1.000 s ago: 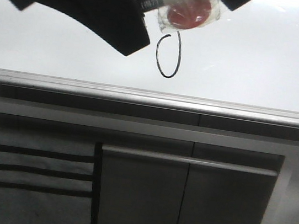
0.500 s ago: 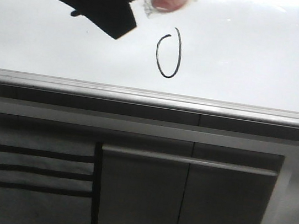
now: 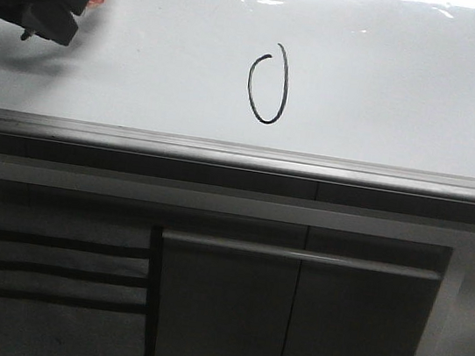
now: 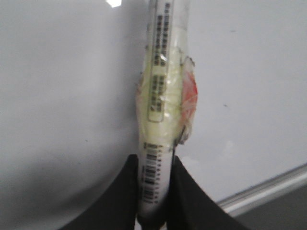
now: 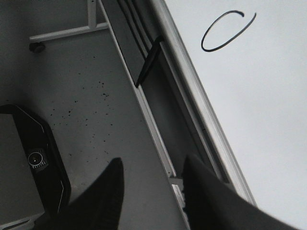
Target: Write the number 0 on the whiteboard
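Note:
The number 0 [image 3: 268, 85], a thin black oval with a short tail at its upper right, is drawn on the glossy whiteboard [image 3: 392, 85]. It also shows in the right wrist view [image 5: 225, 31]. My left gripper [image 3: 54, 6] is at the far left of the front view, well left of the 0, shut on a white marker pen [image 4: 160, 120] wrapped in yellowish tape with a red patch. The pen's tip is just visible below the gripper's fingers. My right gripper [image 5: 151, 170] is open and empty, off the board's edge, over the floor.
A grey metal edge strip [image 3: 241, 155] runs along the board's near side. Dark grey cabinet panels [image 3: 289, 318] lie below it. In the right wrist view a grey speckled floor [image 5: 91, 105], a black device [image 5: 33, 167] and a metal frame leg [image 5: 67, 31] show.
My left gripper with the pen has moved left, away from the 0, to the board's far left. The 0 is now fully uncovered.

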